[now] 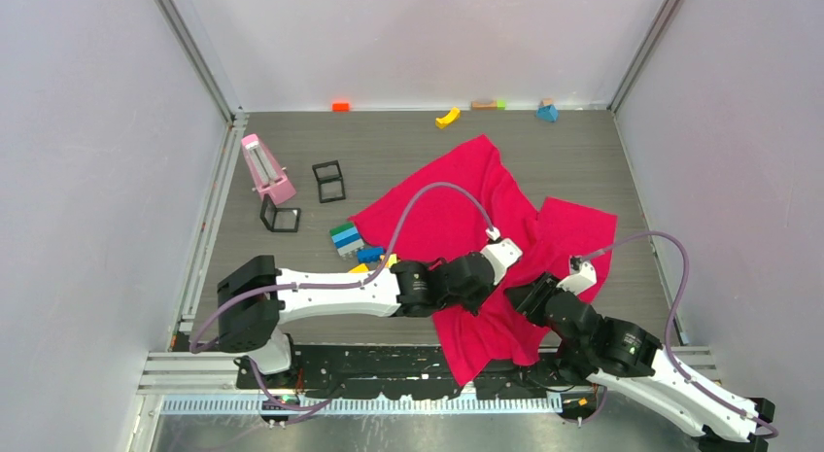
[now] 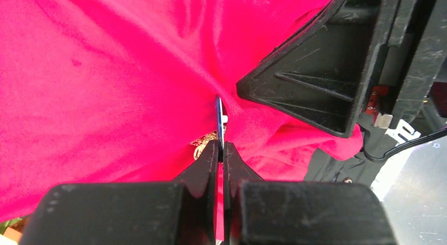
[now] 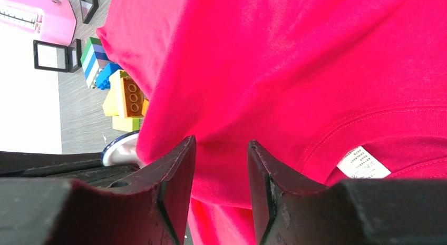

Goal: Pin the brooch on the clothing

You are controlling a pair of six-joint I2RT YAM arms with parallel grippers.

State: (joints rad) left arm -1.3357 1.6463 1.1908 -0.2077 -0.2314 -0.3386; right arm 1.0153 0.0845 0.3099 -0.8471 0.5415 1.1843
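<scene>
The left hand (image 2: pixel 220 149) is pressed together on the brooch (image 2: pixel 219 116), a thin blue-rimmed disc seen edge-on, so its face cannot be made out. Its long axis is held in line with the fingers, pointing away from them into a fold of the red T-shirt (image 2: pixel 105 81), which it touches. A small gold part (image 2: pixel 203 142) is glimpsed at its base, too crowded to be identified. Just beside it, the right hand (image 3: pixel 219 150) is seen with fingers apart and red fabric filling the gap; whether the cloth is gripped cannot be told. The white neck label (image 3: pixel 363 163) is shown near that hand. Toy bricks (image 3: pixel 124 100) are partly hidden behind the shirt's edge on the grey surface (image 1: pixel 408 141). From above, the brooch is concealed by the arms.
</scene>
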